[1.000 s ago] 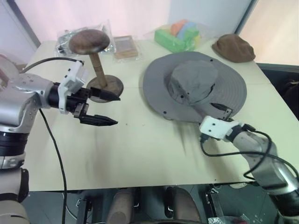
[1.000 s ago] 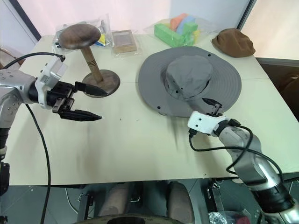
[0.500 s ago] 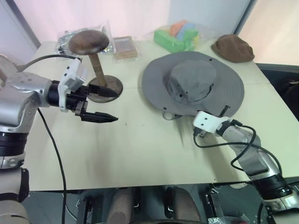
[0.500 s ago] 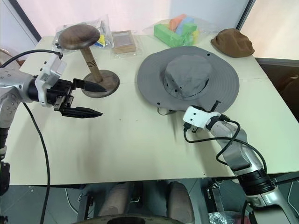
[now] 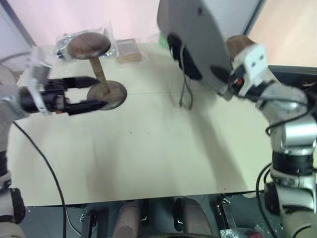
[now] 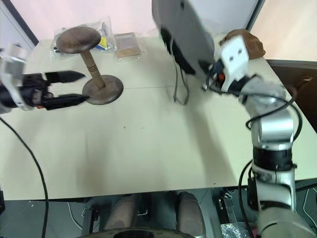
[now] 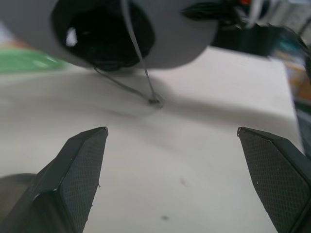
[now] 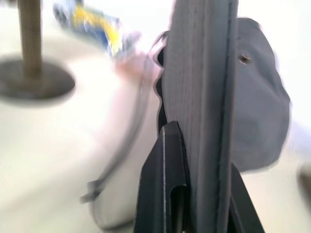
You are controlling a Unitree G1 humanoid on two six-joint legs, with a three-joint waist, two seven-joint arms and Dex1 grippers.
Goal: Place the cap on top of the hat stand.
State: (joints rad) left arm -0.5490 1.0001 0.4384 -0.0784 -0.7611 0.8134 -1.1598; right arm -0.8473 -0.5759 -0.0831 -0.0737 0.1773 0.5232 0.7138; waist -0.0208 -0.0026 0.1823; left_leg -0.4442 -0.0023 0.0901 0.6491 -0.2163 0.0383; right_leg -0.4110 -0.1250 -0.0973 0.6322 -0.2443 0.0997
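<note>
Jaws of our right gripper [image 5: 225, 89] pinch the brim of the large grey fabric wide-brimmed hat [image 5: 195, 39], held above the tabletop [image 5: 148, 148]. Our left gripper [image 5: 91, 91] gapes wide, empty, beside the dark wooden hat stand [image 5: 96, 67].

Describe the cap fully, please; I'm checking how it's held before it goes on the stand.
The cap is grey fabric with a wide stitched brim and small eyelets. It is off the table, tilted steeply so its dark hollow underside faces the hat stand. The right gripper pinches its brim edge. Its thin chin cord dangles in a loop toward the table.
</note>
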